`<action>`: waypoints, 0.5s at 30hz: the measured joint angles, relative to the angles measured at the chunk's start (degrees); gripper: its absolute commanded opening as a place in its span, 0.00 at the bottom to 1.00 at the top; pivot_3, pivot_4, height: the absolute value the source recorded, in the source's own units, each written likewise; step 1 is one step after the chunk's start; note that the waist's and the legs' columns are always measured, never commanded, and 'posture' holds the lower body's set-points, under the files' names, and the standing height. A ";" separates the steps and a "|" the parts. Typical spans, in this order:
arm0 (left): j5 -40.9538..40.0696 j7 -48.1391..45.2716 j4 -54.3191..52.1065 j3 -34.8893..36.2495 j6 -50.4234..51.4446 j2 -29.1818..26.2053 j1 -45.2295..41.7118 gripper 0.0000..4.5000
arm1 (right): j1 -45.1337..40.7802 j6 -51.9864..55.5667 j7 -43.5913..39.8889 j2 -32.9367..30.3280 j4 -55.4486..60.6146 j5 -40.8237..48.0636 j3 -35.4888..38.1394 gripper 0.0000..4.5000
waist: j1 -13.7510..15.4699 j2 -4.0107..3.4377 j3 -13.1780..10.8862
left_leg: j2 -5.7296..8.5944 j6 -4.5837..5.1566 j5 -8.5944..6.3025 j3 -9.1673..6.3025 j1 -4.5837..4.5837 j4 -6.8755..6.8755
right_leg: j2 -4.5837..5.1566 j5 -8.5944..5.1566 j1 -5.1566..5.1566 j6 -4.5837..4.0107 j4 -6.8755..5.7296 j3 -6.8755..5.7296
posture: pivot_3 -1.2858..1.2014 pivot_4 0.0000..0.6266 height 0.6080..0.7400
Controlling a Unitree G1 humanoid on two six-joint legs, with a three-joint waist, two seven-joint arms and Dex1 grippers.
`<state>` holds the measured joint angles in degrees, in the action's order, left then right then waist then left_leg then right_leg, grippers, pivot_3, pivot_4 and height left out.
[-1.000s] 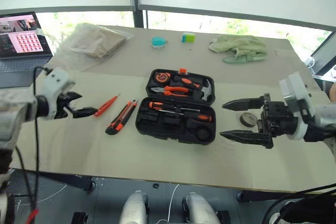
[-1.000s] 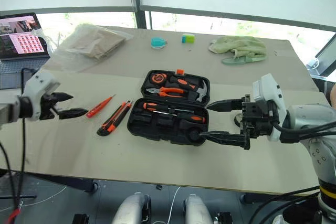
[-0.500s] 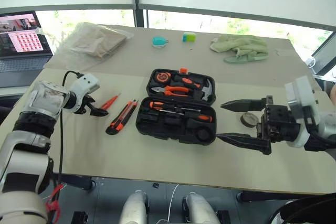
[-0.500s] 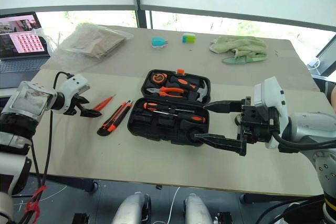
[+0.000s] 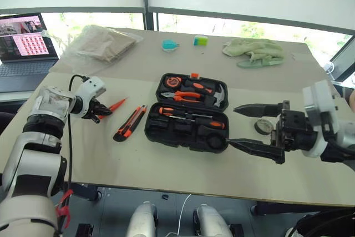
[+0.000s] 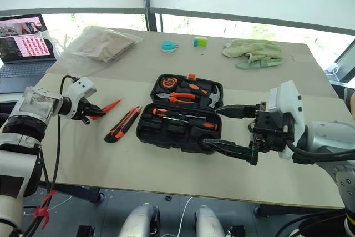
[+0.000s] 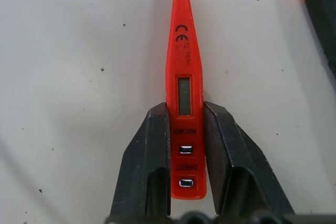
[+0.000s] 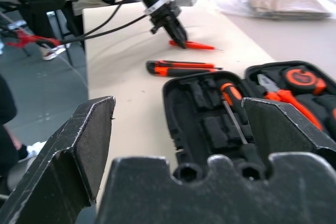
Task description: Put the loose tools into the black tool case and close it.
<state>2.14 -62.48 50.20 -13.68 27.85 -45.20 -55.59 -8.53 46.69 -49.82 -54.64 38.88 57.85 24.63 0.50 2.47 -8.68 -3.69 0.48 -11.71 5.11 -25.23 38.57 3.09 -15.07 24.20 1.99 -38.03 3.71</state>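
I have the counter [image 5: 166,165] in front of me with the case [image 5: 188,112] lying open at its middle, lid back, pliers, hammer and tape measure already seated in the lid half and two screwdrivers in the near half. Several recesses in that near half look unfilled.

To the case's left lies the knife [image 5: 129,122], flat on the counter and untouched. Left of it again is the slim red tester screwdriver [image 7: 182,85], tip pointing toward the case. To the case's right, the tape roll [image 5: 262,126] sits on the counter between the fingers of my right tool [image 5: 252,127], which hangs spread wide above the counter and grips nothing.

My left tool [image 7: 182,150] is down on the tester's butt end, its two fingers pressed against either side of the handle (the wrist view shows no gap), with the tester resting on the counter.

So I judge the step in hand is the pick-up of this screwdriver, grip just made, lift not yet begun. Next calls for a straight lift, then a carry rightward over the knife to the near half, and lining the thin shaft up with a free slot. The hold is far back on the handle, so the tip may droop.
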 measured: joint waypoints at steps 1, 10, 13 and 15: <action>-0.01 -0.11 -0.76 0.47 -0.02 -0.35 0.24 0.09 | 1.25 0.01 0.13 -0.02 0.09 0.20 0.80 1.00 | 0.00 0.04 -0.02 | 0.00 0.00 0.00 -0.02 -0.05 0.02 | 0.00 0.00 0.03 0.00 0.00 -0.01 | 0.52 0.24 1.00; -7.15 -14.22 -25.87 3.89 -12.82 -0.05 -0.35 0.09 | 15.64 0.54 1.10 -0.02 1.62 -0.34 8.96 1.00 | 0.53 0.12 -0.05 | 0.14 0.02 -0.01 -0.12 -0.21 0.25 | 0.16 0.05 -0.09 0.15 0.07 -0.14 | 0.52 0.24 1.00; -7.37 -21.20 -28.90 -1.99 -15.33 4.93 -0.54 0.09 | 19.00 0.51 1.89 0.38 2.91 -1.03 10.43 1.00 | 0.33 0.07 -0.02 | 0.16 0.02 0.00 -0.15 -0.14 0.25 | 0.12 0.04 -0.16 0.16 0.06 -0.12 | 0.52 0.24 1.00; -5.97 -22.55 -27.16 -5.23 -17.29 8.05 -1.12 0.09 | 19.42 0.45 2.69 0.72 3.68 -1.11 10.57 1.00 | 0.18 0.07 -0.02 | 0.18 0.03 0.00 -0.18 -0.13 0.27 | 0.10 0.04 -0.16 0.17 0.04 -0.11 | 0.52 0.24 1.00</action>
<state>-3.83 -85.03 23.03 -18.92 10.56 -37.14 -56.72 10.90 47.14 -47.13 -53.92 42.56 56.75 35.20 0.68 2.54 -8.70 -3.51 0.51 -11.70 4.93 -25.37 38.84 3.20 -15.04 24.04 2.15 -38.00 3.60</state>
